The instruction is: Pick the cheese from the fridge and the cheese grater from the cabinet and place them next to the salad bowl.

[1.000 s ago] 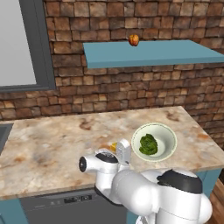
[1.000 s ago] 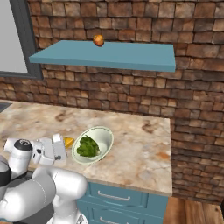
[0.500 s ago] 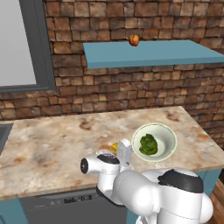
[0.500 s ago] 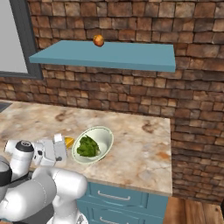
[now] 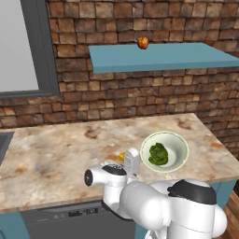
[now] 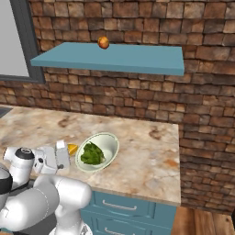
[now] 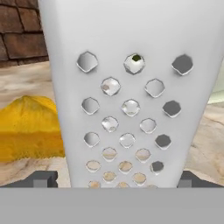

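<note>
End effector (image 7: 112, 180) wide apart flanking cheese grater (image 7: 127, 92), cheese (image 7: 28, 127) half hidden behind it

cheese grater (image 5: 132, 161) upright beside salad bowl (image 5: 165, 151), cheese (image 5: 121, 157) behind

**Counter and shelf: what's sitting where**

The marbled stone counter (image 5: 56, 154) is carrying three things near its front edge. The cream salad bowl (image 5: 165, 151) is sitting there with green leaves inside. Just beside it, the metal grater (image 6: 63, 154) is standing upright on the stone, and the yellow cheese (image 6: 72, 148) is lying between grater and bowl in the right base view. Up close, the grater (image 7: 127, 92) is looming with the cheese (image 7: 30, 127) resting on the counter behind it. Overhead, the teal shelf (image 5: 158, 57) is holding a small orange fruit (image 5: 143, 43).
</note>
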